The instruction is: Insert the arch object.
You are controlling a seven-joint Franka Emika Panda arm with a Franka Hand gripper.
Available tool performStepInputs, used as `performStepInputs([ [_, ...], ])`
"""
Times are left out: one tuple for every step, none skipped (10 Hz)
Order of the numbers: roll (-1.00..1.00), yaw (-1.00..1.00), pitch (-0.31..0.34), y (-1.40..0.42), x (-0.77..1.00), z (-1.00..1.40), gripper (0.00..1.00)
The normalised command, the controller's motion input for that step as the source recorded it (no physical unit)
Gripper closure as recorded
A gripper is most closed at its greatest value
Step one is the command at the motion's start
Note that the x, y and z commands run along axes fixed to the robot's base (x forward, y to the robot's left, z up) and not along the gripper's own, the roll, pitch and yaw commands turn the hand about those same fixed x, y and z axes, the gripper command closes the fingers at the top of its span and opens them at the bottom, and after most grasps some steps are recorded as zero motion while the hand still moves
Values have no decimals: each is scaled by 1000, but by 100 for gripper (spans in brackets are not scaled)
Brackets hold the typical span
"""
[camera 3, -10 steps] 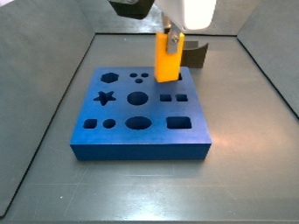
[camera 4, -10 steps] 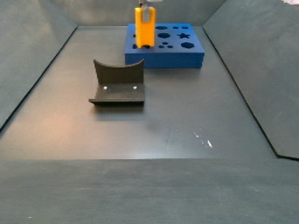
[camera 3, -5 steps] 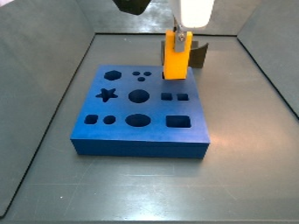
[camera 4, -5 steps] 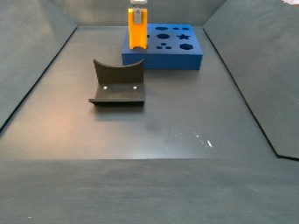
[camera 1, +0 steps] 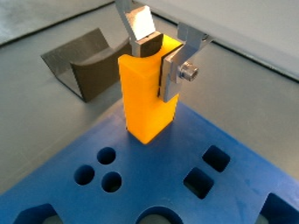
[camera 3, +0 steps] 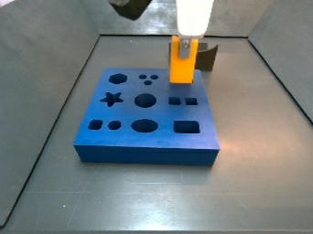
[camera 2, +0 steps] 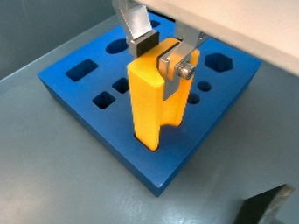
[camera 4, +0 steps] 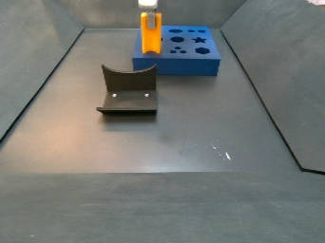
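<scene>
So the claw (camera 1: pixel 159 54) is clamped on the arch object (camera 1: pixel 149 94), holding it upright partly inserted at the blue board's (camera 2: pixel 82 96) far edge, fixture (camera 4: pixel 127 91) sitting well apart on the counter (camera 4: pixel 191 161).

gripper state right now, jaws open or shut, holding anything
Gripper: jaws shut on the arch object, held upright, partly inserted at a corner of the blue board.

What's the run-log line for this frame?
gripper: shut on arch object | arch object: upright, at corner of blue board, partly inserted | fixture: on floor, apart from the board
</scene>
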Motion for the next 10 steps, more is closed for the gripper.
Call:
performStepInputs([
  [0,123,-77,0,0,-300,100],
  [0,117,-74,0,0,-294,100],
  [17,97,-67,0,0,-283,100],
  [34,11,-47,-29,0,-257,100],
  [77,0,-46,-74,0,-260,100],
  [143,49,-89,-154,0,-311,100],
  [169,111,-103,-191,-29,-331,100],
  [29,3,-93,-137,-74,-166,100],
  [0,43,-90,0,-69,-37,100],
  [0,0,-20,0,0,0,100],
])
